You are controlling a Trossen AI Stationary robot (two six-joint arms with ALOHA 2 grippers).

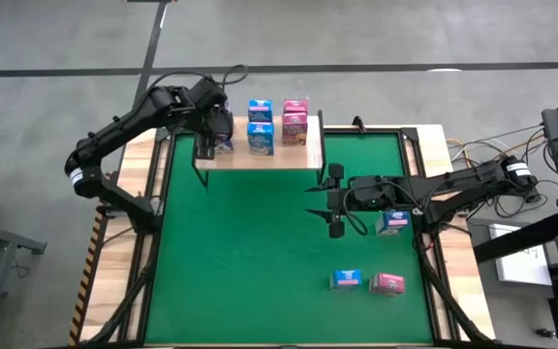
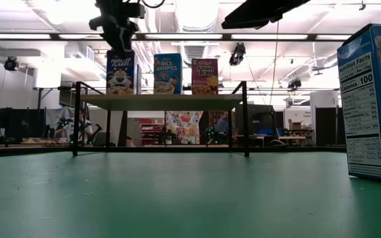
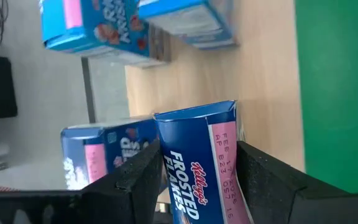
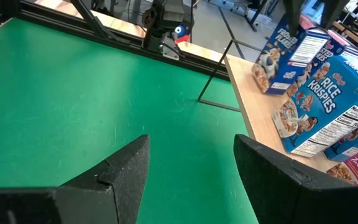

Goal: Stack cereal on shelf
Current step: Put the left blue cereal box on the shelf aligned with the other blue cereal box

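A green mat (image 1: 260,252) covers the wooden table (image 1: 458,291).

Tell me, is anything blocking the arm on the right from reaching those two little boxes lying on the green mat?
Nothing visible does. The right gripper hangs open over bare green mat, holding nothing. The blue box and pink box lie side by side nearer the front edge, with only open mat between them and the gripper.

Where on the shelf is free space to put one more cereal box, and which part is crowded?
On the shelf, bare wood shows along the edge that faces the green mat, and a little beside the pink boxes. The far side is crowded: the left gripper holds a Frosted Flakes box next to the blue boxes. The right gripper hovers open over the mat.
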